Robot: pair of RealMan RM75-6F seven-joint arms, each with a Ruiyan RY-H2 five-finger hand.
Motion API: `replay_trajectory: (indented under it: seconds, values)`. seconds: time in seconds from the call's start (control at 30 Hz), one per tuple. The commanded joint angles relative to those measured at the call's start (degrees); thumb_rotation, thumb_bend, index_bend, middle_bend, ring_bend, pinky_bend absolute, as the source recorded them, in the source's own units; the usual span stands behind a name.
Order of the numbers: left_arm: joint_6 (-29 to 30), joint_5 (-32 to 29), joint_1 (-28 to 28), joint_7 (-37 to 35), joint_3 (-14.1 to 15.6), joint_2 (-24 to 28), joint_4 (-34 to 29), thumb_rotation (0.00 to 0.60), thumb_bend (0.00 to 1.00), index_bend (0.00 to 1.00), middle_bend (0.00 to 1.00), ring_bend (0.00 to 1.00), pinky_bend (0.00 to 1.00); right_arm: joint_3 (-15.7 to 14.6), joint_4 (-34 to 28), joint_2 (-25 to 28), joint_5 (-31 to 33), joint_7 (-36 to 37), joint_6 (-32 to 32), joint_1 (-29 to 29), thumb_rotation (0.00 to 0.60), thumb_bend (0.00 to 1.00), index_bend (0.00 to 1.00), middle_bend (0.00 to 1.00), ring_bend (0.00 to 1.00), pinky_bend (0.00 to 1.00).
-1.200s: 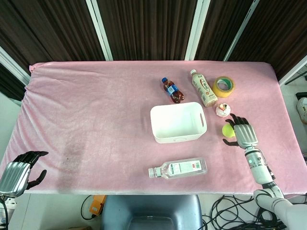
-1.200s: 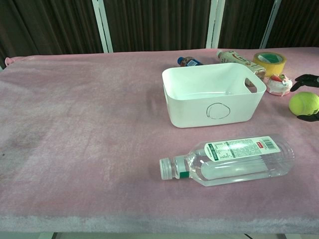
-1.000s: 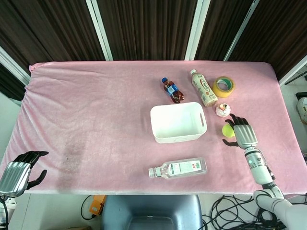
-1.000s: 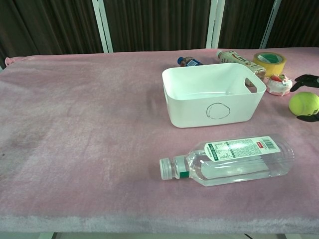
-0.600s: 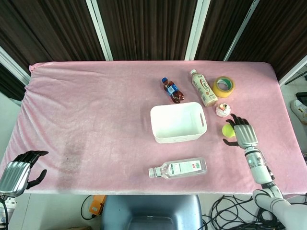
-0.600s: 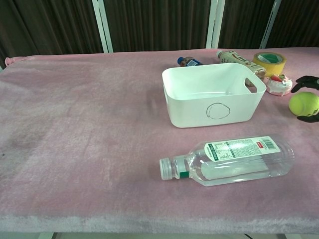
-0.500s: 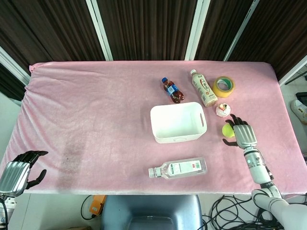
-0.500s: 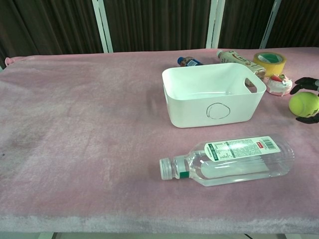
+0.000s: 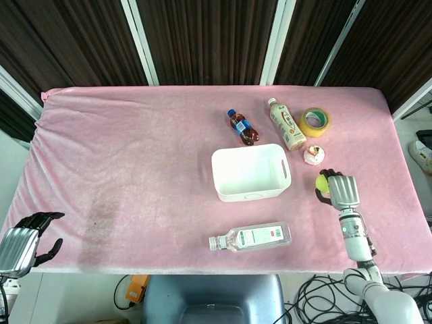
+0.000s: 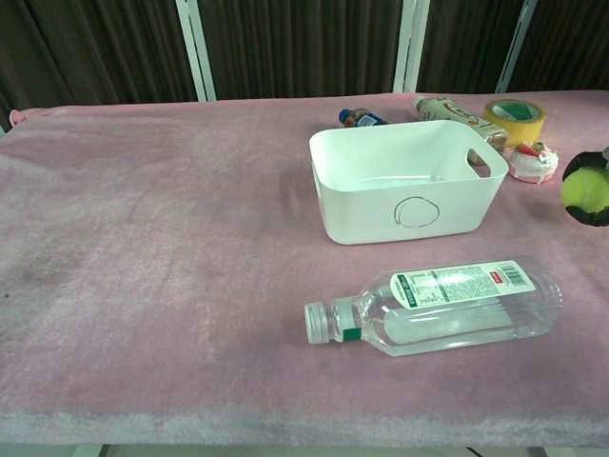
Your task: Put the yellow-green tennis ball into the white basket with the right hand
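Pink cloth covers the counter (image 9: 135, 148), with dark curtains behind. Nearest the robot, the left hand (image 9: 20, 244) hangs off the front left corner, fingers loosely curled around nothing, away from the work. A clear bottle (image 9: 250, 237) lies on its side near the front edge. Right of it, the right hand (image 9: 341, 190) now has its fingers closed round the ball (image 10: 586, 189); a second ago they stood spread on either side of it, and the ball sat a little lower in the chest view, so the grasp looks made but the lift not yet begun. That leaves the lift, the carry to the left and the drop. The basket (image 9: 250, 172) stands just beyond the bottle, well apart from the ball, open side up. A small cake-like toy (image 9: 313, 155) sits just beyond the hand, then a tape roll (image 9: 314, 121), a tea bottle (image 9: 286, 124) and a cola bottle (image 9: 243, 127) lie farther back.
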Motion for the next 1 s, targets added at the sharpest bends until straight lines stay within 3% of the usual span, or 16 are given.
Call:
replay_trajectory:
  seconds: [0.03,0.17,0.3,0.4,0.5,0.6,0.67,0.83,1.0]
  values:
    - [0.09,0.02,0.05,0.06,-0.01,0.01,-0.01,0.6,0.36,0.3,0.33,0.28,0.36,1.57,0.74,-1.67,-0.32,1.32,9.28,-0.65,0.6,1.0,0.84,0.51,0.59,0.91]
    - [0.08,0.0,0.1,0.3,0.01,0.03,-0.11,0.6,0.36,0.3,0.33,0.28,0.36,2.04,-2.51,-2.01,-2.78,3.51,22.61,-0.76,0.6,1.0,0.84,0.51,0.59,0.91]
    - [-0.07,0.16,0.05,0.68,0.11,0.03,-0.29,0.6,0.36,0.3,0.33,0.28,0.36,1.21,-9.57,-0.58,-5.99,2.26,28.94,0.43,0.6,1.0,0.84,0.51,0.59,0.91]
    - [-0.03,0.3,0.08,0.95,0.18,-0.01,-0.36,0.6,0.36,0.3,0.33,0.28,0.36,0.87,-15.17,0.96,-7.49,-1.83,28.44,2.33,0.6,1.0,0.84,0.51,0.59,0.9]
    - [0.13,0.26,0.13,0.82,0.09,0.0,-0.39,0.6,0.36,0.3,0.33,0.28,0.36,1.1,-19.37,2.18,-7.48,-4.72,23.91,4.79,0.6,1.0,0.82,0.51,0.58,0.88]
    - [0.22,0.38,0.17,0.78,0.12,-0.02,-0.35,0.6,0.36,0.29,0.33,0.28,0.36,1.22,-21.02,2.34,-6.73,-5.72,17.97,7.09,0.6,0.9,0.77,0.51,0.55,0.85]
    - [0.21,0.41,0.14,0.55,0.1,0.02,-0.27,0.6,0.36,0.3,0.33,0.28,0.36,1.45,-21.42,1.82,-5.78,-5.32,14.02,8.33,0.6,0.8,0.7,0.49,0.49,0.78]
    - [0.56,0.24,0.31,-0.1,-0.04,0.12,-0.05,0.6,0.36,0.3,0.33,0.28,0.36,2.07,-23.61,1.68,-3.63,-3.91,6.79,10.22,0.6,0.49,0.42,0.27,0.19,0.4]
    - [1.21,0.13,0.61,-1.09,-0.22,0.31,0.17,0.6,0.36,0.3,0.33,0.28,0.36,0.76,-25.07,2.94,-4.67,-3.35,6.28,9.86,0.6,0.37,0.24,0.15,0.05,0.22]
